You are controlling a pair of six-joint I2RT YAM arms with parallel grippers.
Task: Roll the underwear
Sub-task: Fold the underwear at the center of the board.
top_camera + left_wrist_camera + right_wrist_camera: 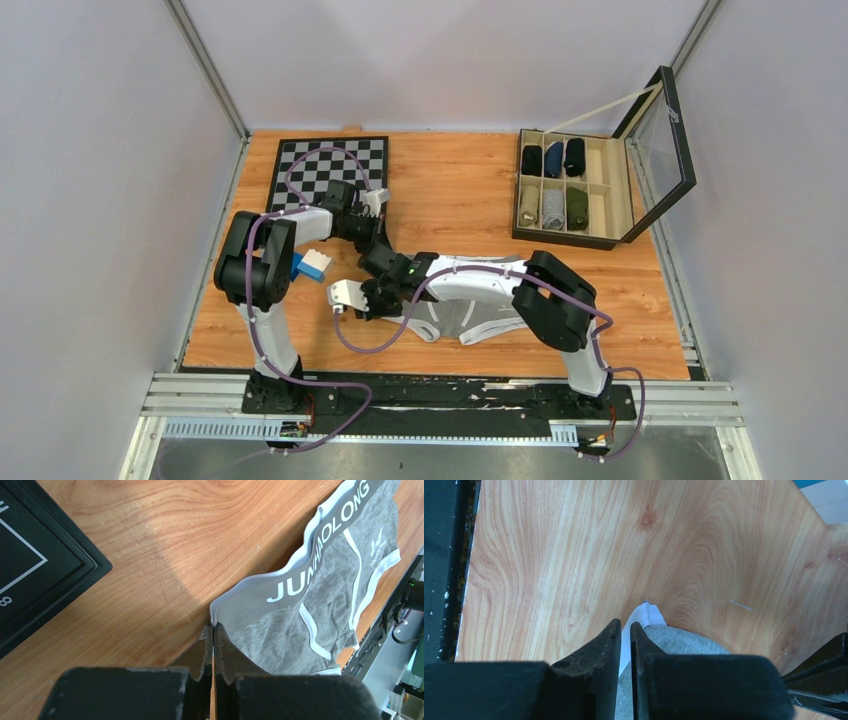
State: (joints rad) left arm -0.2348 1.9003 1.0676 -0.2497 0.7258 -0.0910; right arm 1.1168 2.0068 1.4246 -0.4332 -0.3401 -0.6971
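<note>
The underwear [320, 605] is grey with white trim and a waistband that reads JUNHAOLONG. It lies flat on the wooden table. In the top view it [470, 322] shows partly beneath the right arm's forearm. My left gripper [213, 628] is shut, pinching the corner of the waistband at its fingertips. The right gripper [624, 625] has its jaws nearly together, with a white-trimmed corner of the underwear [644, 615] running between them. Both arms reach toward the middle of the table and cross close to each other.
A chessboard [328, 170] lies at the back left, and its black edge [75, 575] is close to the left gripper. A blue and white block [312, 264] sits by the left arm. An open box [618, 212] of rolled garments stands at the back right.
</note>
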